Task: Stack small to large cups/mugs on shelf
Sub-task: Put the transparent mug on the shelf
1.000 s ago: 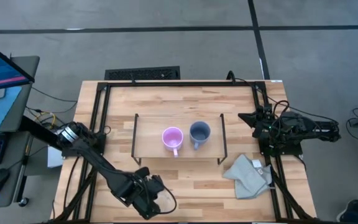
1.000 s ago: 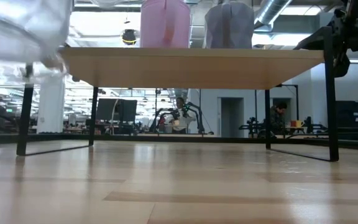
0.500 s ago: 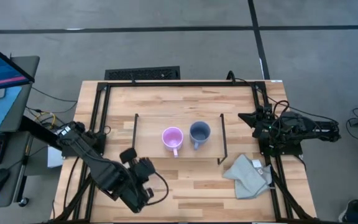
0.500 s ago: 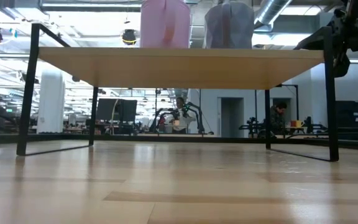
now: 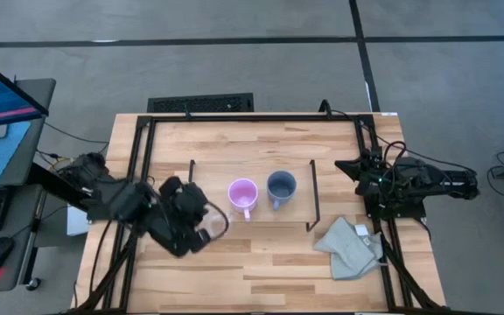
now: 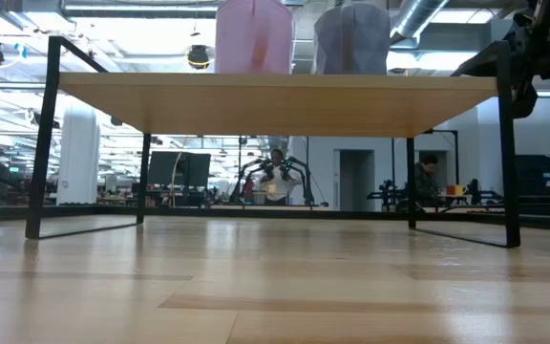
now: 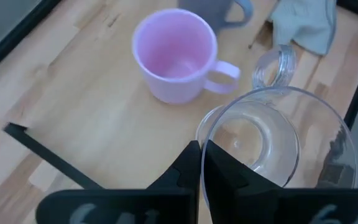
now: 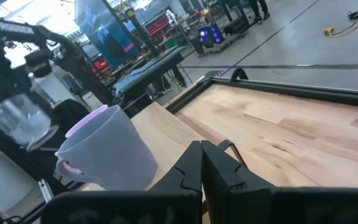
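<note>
**Clear glass cup carried over the shelf's left end**

Clear glass cup (image 7: 272, 146) held above the light wooden shelf (image 5: 213, 210), just left of the pink mug (image 5: 242, 194); blue-grey mug (image 5: 281, 185) next along to the right, both handled mugs upright on the shelf top. Judged step: bringing the smallest vessel to its place at the small end of the row. Next move likely calls for lowering it level onto bare shelf, clear of the pink mug's handle, then releasing. Left gripper (image 5: 201, 220) clamped thinly on the cup's rim wall, arm reaching in from the table's left edge. Right gripper (image 5: 346, 164) parked at the table's right side, fingers pressed together, empty. Grey-green cloth (image 5: 350, 248) lying near the right front corner.
</note>
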Action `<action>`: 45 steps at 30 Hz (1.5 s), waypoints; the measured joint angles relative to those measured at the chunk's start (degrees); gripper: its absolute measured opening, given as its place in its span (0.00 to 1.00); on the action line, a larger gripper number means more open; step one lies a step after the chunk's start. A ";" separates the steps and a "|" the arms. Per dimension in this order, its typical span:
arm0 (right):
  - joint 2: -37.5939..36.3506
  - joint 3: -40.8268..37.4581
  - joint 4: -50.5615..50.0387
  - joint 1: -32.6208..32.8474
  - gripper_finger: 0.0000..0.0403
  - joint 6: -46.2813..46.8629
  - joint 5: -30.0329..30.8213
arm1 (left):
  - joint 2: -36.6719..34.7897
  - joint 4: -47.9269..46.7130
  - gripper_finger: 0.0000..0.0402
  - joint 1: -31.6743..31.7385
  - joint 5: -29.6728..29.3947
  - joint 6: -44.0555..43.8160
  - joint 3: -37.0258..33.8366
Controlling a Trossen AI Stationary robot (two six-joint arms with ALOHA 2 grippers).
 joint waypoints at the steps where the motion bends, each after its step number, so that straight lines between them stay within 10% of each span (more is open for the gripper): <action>1: 0.00 0.00 0.00 0.00 0.06 -0.12 0.00 | -0.65 0.00 0.00 0.86 0.42 0.90 0.00; 30: 0.00 0.00 0.00 -0.01 0.06 -1.68 0.00 | -25.19 12.96 0.00 11.10 5.15 3.83 -29.92; 45: 0.00 0.02 0.00 0.00 0.06 -1.59 0.00 | -26.61 20.01 0.00 23.40 15.64 16.97 -35.63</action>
